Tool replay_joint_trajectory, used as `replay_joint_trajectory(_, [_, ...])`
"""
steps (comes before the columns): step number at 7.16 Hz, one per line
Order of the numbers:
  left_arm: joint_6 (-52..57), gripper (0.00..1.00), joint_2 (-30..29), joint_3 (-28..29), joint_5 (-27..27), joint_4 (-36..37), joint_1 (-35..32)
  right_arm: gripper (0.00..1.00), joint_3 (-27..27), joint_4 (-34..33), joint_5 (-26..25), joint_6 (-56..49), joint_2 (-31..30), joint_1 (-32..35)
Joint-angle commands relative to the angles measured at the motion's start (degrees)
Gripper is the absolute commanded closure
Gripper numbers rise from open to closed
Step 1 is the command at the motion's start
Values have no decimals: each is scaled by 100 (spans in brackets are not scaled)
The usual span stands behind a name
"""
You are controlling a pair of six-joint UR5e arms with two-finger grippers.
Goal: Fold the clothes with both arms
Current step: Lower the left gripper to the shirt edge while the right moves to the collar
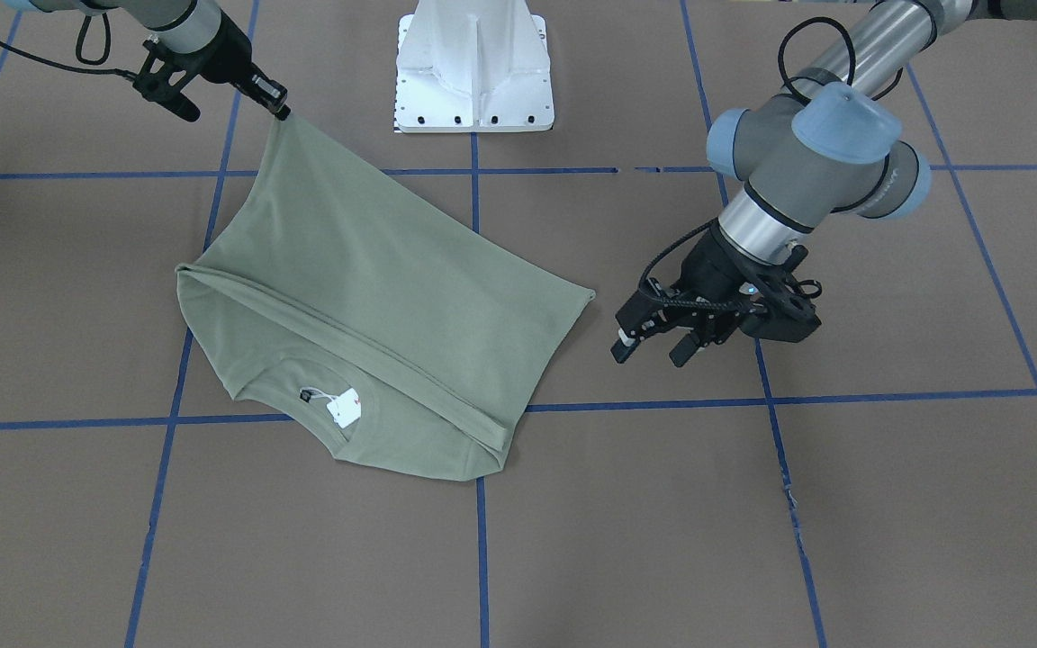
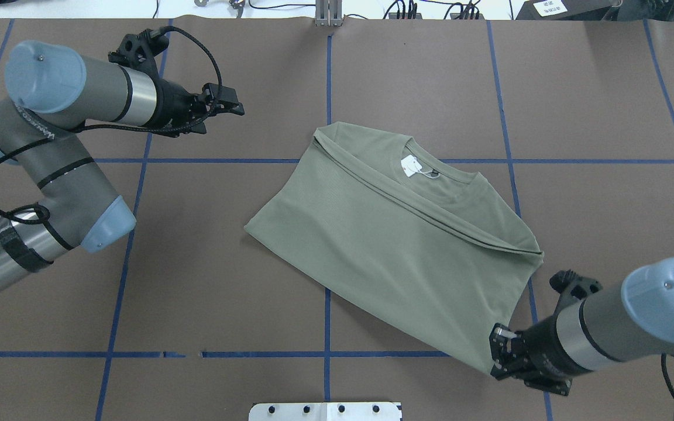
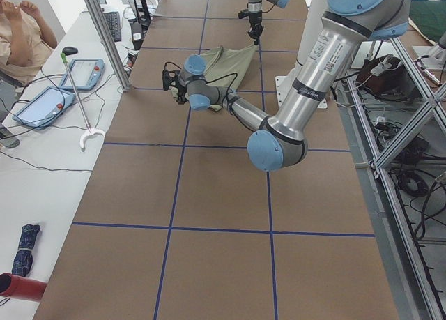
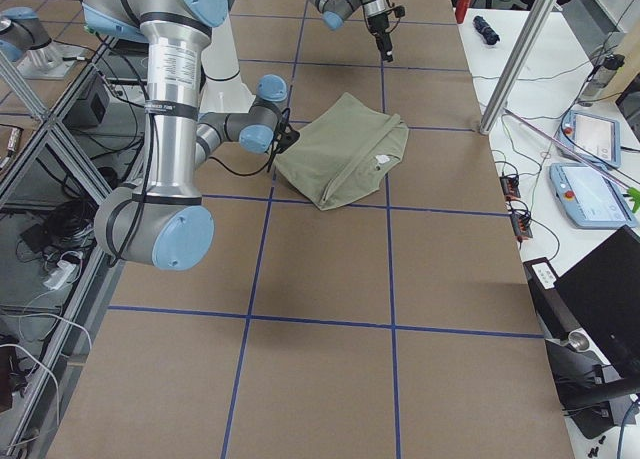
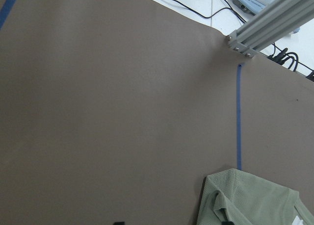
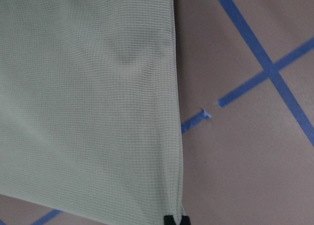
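Note:
The sage-green shirt (image 1: 374, 297) lies folded on the brown table, its collar and white hang tag (image 1: 344, 407) facing up. It also shows in the overhead view (image 2: 395, 234). My right gripper (image 1: 283, 112) is shut on one corner of the shirt and holds that corner lifted and taut. The same gripper shows in the overhead view (image 2: 498, 354), and the cloth (image 6: 88, 87) covers about the left half of the right wrist view. My left gripper (image 1: 653, 349) is open and empty, hovering beside the shirt's other side, apart from it. It also shows in the overhead view (image 2: 233, 102).
The white pedestal base (image 1: 475, 72) stands at the robot's side of the table. Blue tape lines (image 1: 475, 540) grid the brown surface. An aluminium post (image 5: 270, 26) stands at the far table edge. An operator (image 3: 21, 34) sits beyond it.

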Motion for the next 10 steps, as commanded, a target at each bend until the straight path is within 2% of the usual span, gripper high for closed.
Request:
replay_joint_trajectory(1, [-969, 1, 146, -580, 603, -8, 1007, 100, 229, 0, 11, 233, -224, -995])
replay_joint_trajectory(2, [-1167, 2, 129, -722, 956, 0, 1308, 1, 256, 0, 2, 294, -242, -1156])
replay_joint_trajectory(4, [-1204, 4, 129, -837, 933, 18, 1556, 0, 239, 0, -85, 524, -233, -1306])
replay_joint_trajectory(5, [-1222, 1, 312, -959, 925, 166, 1705, 0, 265, 0, -94, 524, -199, -941])
replay_joint_trajectory(6, [-1570, 1, 340, -969, 924, 368, 1828, 0, 265, 9, -86, 506, -76, -276])
replay_joint_trajectory(8, [-1819, 1, 296, -960, 977, 1375, 2005, 0, -207, 17, -94, 253, 581, 1270])
replay_joint_trajectory(9, [-1811, 1, 357, -917, 1003, 1415, 2119, 0, -306, 18, -94, -210, 784, 1651])
replay_joint_trajectory(10, [-1776, 2, 349, -873, 1038, 1433, 2137, 0, -472, 26, -103, -336, 804, 1707])
